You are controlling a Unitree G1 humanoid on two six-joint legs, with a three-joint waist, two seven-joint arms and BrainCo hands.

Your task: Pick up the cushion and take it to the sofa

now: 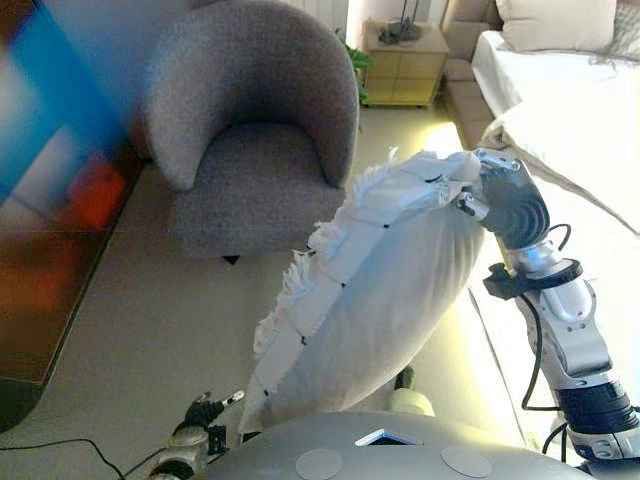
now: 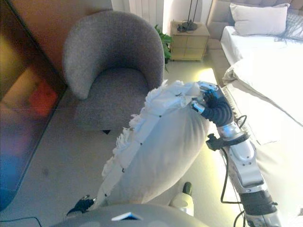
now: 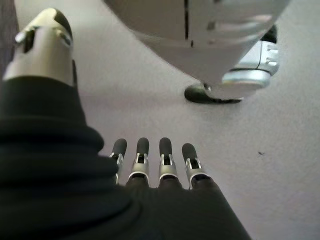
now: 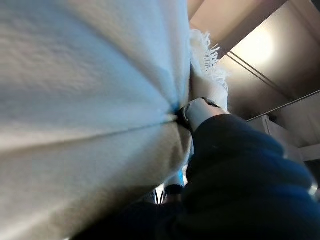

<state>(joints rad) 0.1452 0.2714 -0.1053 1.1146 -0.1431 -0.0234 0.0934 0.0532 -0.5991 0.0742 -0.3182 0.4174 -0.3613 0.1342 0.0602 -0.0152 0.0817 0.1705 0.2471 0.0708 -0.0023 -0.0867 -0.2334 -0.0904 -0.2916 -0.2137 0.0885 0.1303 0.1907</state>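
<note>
White cushion [image 1: 380, 300] gripped by raised right hand [image 1: 505, 200]

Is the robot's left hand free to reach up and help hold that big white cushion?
Probably yes: the left hand hangs low, fingers straight, holding nothing, just below the cushion gripped by the right hand.

Right hand [image 2: 215, 108] raised, fingers clenched in a grip, left hand [image 3: 75, 165] hanging low, fingers straight

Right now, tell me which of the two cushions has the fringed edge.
The white cushion gripped in the right hand has the fringe along its edge. The other cushion, propped at the head of the bed, has plain edges.
</note>
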